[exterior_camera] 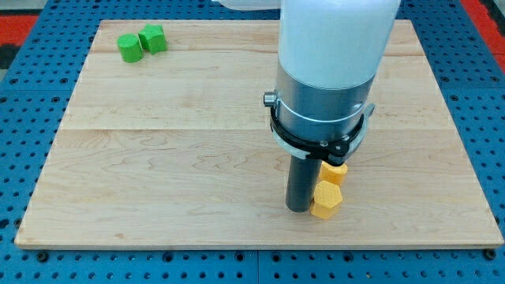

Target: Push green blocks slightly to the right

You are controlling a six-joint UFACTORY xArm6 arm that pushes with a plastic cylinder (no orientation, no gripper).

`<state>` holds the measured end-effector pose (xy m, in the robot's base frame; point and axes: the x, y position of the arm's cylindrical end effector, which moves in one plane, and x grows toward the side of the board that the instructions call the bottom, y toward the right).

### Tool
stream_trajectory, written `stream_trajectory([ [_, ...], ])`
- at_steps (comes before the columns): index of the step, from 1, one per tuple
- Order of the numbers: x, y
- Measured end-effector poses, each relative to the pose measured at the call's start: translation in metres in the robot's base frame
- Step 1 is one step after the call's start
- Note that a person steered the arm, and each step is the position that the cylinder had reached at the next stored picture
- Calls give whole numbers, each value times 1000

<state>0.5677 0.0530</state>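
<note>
Green blocks (pixel 141 42) (two chunky pieces, touching) near view's top left, well apart from my tip (pixel 299 208); no hand visible.

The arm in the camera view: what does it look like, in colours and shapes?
The arm has a wide white cylindrical upper body, then a silver metal collar with a small knob on its left and a thin black ring clamp below. It ends in a straight dark grey rod, my tip.

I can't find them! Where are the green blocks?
The two green blocks sit touching at the board's top-left corner in the view, far from my tip, which is beside the yellow blocks.
</note>
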Motion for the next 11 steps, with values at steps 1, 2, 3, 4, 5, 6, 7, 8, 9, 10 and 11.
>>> stream_trajectory([
  [1, 17, 1],
  [2, 21, 19],
  [3, 27, 19],
  [4, 44, -30],
  [5, -29, -124],
  [6, -108, -210],
  [7, -182, -285],
  [8, -241, -341],
  [9, -273, -336],
  [10, -298, -311],
  [11, -294, -243],
])
